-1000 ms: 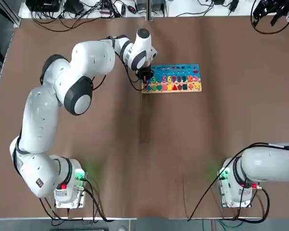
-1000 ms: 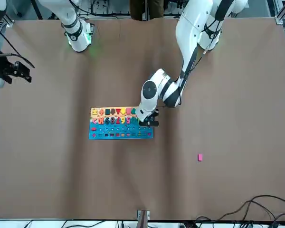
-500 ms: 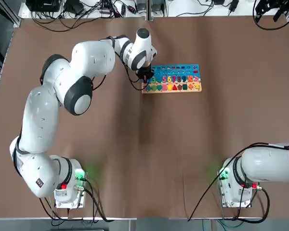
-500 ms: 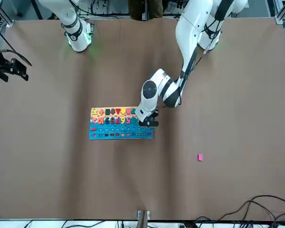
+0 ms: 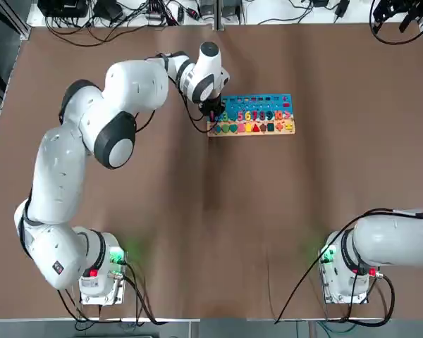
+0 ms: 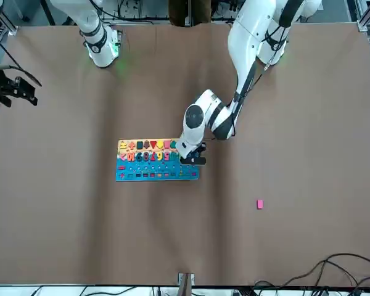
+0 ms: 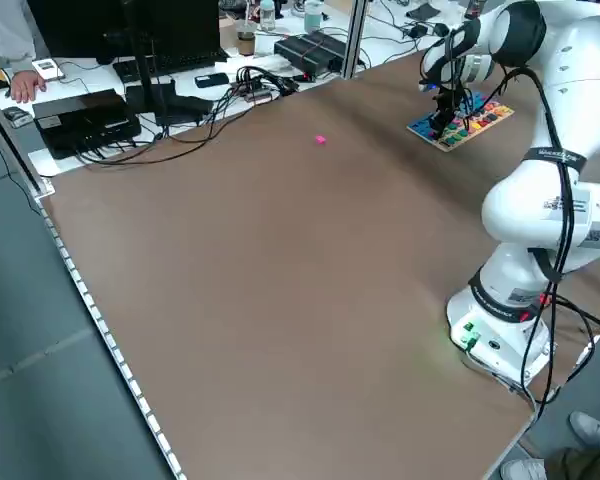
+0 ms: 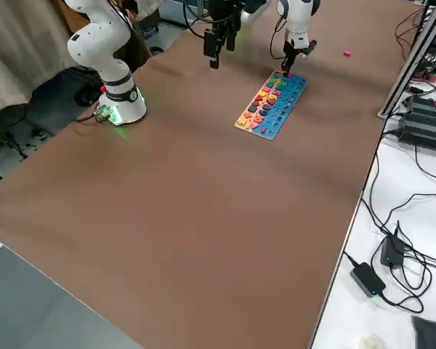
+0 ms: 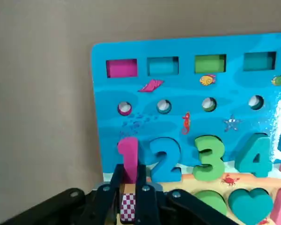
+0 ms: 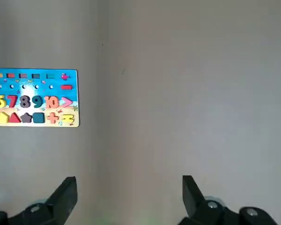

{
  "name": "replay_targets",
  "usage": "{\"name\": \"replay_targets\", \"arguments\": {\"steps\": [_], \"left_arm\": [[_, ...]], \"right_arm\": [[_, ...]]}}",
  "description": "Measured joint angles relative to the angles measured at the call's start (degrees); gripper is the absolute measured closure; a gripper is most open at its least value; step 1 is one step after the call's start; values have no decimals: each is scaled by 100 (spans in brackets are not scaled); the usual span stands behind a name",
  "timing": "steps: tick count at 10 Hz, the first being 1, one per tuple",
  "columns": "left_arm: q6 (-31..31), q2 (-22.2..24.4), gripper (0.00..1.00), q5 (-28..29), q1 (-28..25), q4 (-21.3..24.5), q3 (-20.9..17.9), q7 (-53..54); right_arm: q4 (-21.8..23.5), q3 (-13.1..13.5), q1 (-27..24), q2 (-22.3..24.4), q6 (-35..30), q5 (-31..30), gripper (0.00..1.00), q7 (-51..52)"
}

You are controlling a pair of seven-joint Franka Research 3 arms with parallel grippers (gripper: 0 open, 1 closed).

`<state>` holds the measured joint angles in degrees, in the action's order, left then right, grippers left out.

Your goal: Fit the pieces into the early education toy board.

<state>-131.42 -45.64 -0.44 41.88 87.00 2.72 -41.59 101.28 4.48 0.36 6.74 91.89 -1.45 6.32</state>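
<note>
Left claw (image 9: 126, 194) sits at the left end of the toy board (image 5: 257, 102), pinched nearly shut on a pink "1" piece (image 9: 128, 157), which stands in the number row just beside the blue "2" (image 9: 163, 159). The board lies on the brown table (image 5: 211, 225), far side, near centre. A loose pink piece (image 6: 259, 204) lies well apart from it. Right claw (image 10: 129, 192) hangs wide open, empty, parked off to the robot's right.

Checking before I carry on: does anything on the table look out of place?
Yes. A small pink piece lies alone on the brown table, well away from the blue puzzle board.
</note>
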Motion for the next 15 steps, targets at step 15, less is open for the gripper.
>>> {"name": "replay_targets", "arguments": {"steps": [15], "left_arm": [[0, -2, 78, 0, 1, 1, 0, -7]], "right_arm": [[0, -3, 0, -35, 0, 0, 1, 0]]}}
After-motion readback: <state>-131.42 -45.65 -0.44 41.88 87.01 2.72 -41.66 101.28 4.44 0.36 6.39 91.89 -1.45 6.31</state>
